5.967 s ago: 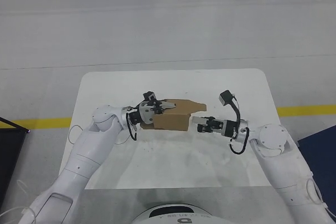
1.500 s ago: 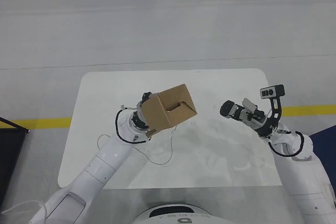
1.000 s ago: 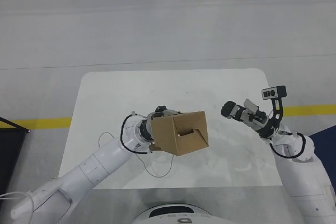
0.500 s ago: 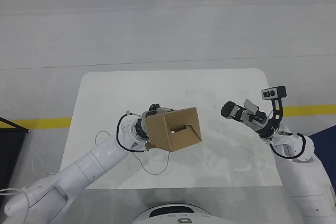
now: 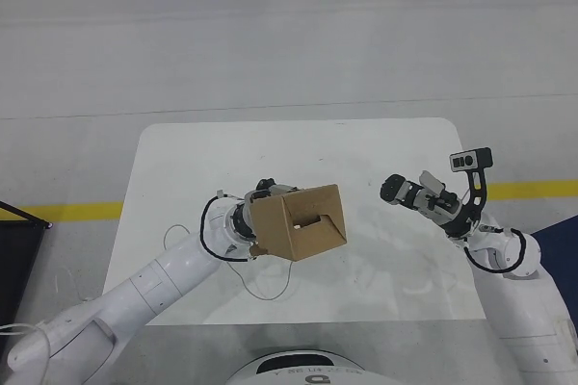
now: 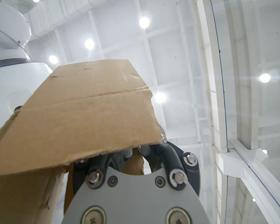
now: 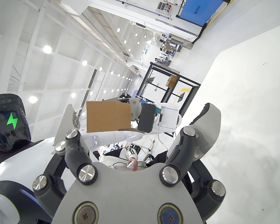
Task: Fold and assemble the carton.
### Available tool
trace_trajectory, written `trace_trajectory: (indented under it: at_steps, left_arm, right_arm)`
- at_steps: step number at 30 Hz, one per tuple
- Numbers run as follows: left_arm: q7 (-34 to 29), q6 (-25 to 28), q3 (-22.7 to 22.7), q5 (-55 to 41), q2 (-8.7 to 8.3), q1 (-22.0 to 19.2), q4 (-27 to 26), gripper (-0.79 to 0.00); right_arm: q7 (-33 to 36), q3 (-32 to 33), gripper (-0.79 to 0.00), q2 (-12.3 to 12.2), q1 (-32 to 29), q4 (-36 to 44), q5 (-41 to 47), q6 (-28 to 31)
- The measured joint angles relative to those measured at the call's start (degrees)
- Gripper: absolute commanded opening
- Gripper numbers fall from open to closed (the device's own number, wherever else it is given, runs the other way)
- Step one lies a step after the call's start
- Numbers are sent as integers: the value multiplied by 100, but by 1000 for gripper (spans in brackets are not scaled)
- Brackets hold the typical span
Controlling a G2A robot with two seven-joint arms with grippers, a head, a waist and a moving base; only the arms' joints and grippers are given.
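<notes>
The brown carton [image 5: 303, 223] is held up above the middle of the white table [image 5: 173, 164], tilted, with a small slot showing on its upper face. My left gripper [image 5: 258, 214] is shut on the carton's left edge. In the left wrist view a creased cardboard flap [image 6: 84, 117] lies over that gripper [image 6: 130, 155]. My right gripper [image 5: 405, 191] hangs open to the right of the carton, a clear gap away, with nothing between its fingers [image 7: 208, 115]. The right wrist view looks across at the carton [image 7: 107, 116].
A black rack [image 5: 0, 241] stands on the floor left of the table. A yellow floor line [image 5: 77, 209] runs behind it. Bare table surface [image 5: 385, 289] lies under and in front of both grippers.
Since six seconds ago the carton has been raised higher and turned in my left gripper, and the right gripper has drawn back to the right. Nothing has moved over the last half second.
</notes>
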State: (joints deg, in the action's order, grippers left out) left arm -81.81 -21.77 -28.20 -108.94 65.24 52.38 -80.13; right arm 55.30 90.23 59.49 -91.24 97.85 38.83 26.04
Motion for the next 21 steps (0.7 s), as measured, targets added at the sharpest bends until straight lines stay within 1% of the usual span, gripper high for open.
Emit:
trace_trajectory:
  at_steps: [2,3,5,8,10,11,12,14,15,18,20,21]
  left_arm:
    - [415,257,-103,402,-27,-59,105,-785]
    - [755,401,-173,750,-43,-89,129,-785]
    - [1138,491,-306,1171,-75,-112,226,-785]
    - [1673,463,-540,2103,-189,-292,429,-785]
    - [2143,272,-696,3032,-319,-469,433,-785]
    - [2379,111,-748,3497,-387,-567,361,-785]
    - [2670,-178,-802,4196,-481,-700,173,-785]
    - [2896,-679,-888,5170,-620,-850,-205,-785]
    - [2999,-1049,-917,5793,-713,-962,-497,-785]
    - [2962,-1991,-866,7241,-909,-1250,-1300,-785]
    - [2843,-2413,-749,8047,-1000,-1429,-1709,-785]
    - [2743,-2617,-602,8617,-1047,-1566,-1945,-785]
  right_arm:
    - [0,0,0,0,0,0,0,0]
    - [0,0,0,0,0,0,0,0]
    - [0,0,0,0,0,0,0,0]
    - [0,0,0,0,0,0,0,0]
    - [0,0,0,0,0,0,0,0]
    - [0,0,0,0,0,0,0,0]
    - [0,0,0,0,0,0,0,0]
    - [0,0,0,0,0,0,0,0]
    - [0,0,0,0,0,0,0,0]
    - [0,0,0,0,0,0,0,0]
    - [0,0,0,0,0,0,0,0]
    - [0,0,0,0,0,0,0,0]
